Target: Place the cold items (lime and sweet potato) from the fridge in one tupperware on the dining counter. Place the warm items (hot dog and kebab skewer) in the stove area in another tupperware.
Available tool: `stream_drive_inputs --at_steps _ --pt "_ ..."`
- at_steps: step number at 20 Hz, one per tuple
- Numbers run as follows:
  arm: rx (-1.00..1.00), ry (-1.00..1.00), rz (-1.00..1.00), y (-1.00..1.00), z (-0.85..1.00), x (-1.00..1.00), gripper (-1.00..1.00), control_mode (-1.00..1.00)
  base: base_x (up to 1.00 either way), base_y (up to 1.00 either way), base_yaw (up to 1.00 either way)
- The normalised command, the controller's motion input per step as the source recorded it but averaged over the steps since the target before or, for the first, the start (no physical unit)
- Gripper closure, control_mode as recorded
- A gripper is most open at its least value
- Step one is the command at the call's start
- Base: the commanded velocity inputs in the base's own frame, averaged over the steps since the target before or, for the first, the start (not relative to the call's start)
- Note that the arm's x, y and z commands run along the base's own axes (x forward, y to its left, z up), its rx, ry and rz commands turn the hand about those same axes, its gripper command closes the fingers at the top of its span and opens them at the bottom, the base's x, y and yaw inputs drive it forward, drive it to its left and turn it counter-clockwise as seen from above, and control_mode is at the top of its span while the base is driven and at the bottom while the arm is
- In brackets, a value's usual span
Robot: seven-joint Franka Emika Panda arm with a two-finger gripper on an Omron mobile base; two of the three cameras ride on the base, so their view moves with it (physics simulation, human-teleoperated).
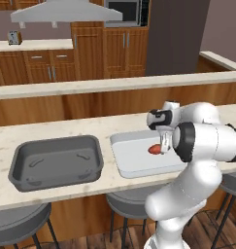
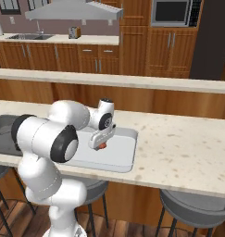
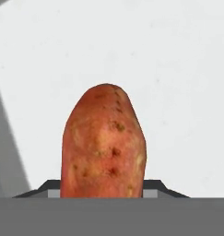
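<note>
Gripper fingers clamp the sweet potato, holding it just above the white tupperware floor. Beside that tupperware on the dining counter sits a dark grey tupperware.

The potato's lower end is hidden between the fingertips in the hand view. The arm covers part of the white tub. The grey tub's left end is cut off in the right base view.
</note>
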Motion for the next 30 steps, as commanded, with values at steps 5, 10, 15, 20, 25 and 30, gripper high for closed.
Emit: stream_drive_inputs --at_steps 5,10,15,20,25,30 --pt "0.00 0.00 0.07 0.00 -0.44 0.27 1.00 -1.00 0.00 0.00 0.00" --pt "0.00 0.02 0.10 0.02 -0.53 0.18 -1.00 -1.00 0.00 0.00 0.00" --pt "0.00 -0.06 0.05 0.01 -0.36 -0.12 -1.00 -1.00 0.00 0.00 0.00" --pt "-0.04 -0.19 0.00 0.10 0.23 -0.15 -1.00 -1.00 0.00 0.00 0.00" --pt "-0.04 -0.14 -0.01 0.09 0.59 -0.34 -1.00 -1.00 0.00 0.00 0.00" --pt "-0.01 -0.06 -0.18 0.25 0.79 -0.73 -1.00 -1.00 0.00 0.00 0.00"
